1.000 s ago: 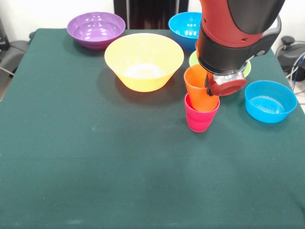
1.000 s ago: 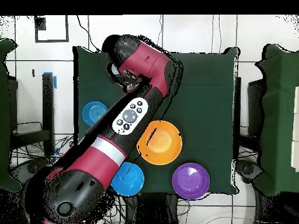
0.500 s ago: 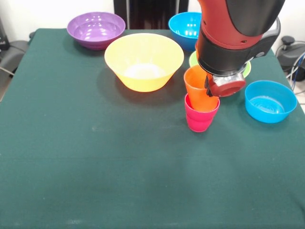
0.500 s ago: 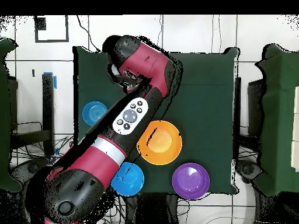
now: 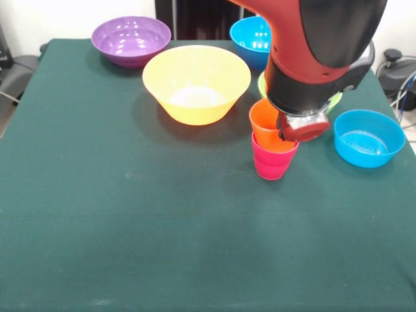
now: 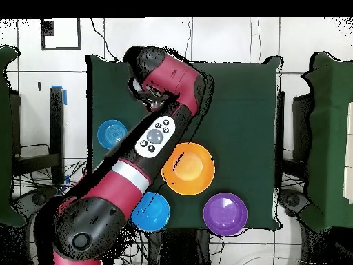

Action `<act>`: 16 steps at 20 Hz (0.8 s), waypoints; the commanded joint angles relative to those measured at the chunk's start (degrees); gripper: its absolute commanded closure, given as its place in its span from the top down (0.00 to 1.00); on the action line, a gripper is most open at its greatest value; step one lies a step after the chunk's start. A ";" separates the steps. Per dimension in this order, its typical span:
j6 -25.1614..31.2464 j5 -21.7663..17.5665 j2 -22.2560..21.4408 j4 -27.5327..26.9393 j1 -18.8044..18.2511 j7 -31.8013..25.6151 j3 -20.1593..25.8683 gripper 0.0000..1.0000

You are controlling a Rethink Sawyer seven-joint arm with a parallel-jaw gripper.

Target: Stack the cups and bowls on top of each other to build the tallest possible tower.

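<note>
Lowered since earlier, the orange cup (image 5: 265, 123) nests into the red-pink cup (image 5: 273, 160); gripper (image 5: 290, 125) clamped at its three-o'clock rim; next, release.

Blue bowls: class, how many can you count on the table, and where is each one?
2. One blue bowl sits near the table's right edge, beside the stacked cups. The other blue bowl is at the far edge, partly behind the arm. More may be hidden.

Bright, even light from above. Soft shadows on table (image 5: 130, 227) beside yellow bowl (image 5: 196, 83) and cups. Glare spots in purple bowl (image 5: 130, 40). Focus fair throughout.
</note>
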 commanded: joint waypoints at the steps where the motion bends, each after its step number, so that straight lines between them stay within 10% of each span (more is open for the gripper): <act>1: -4.76 -4.35 2.80 2.89 -0.31 9.32 8.32 0.00; 16: -14.16 -5.07 5.86 2.13 -1.07 6.76 8.60 0.00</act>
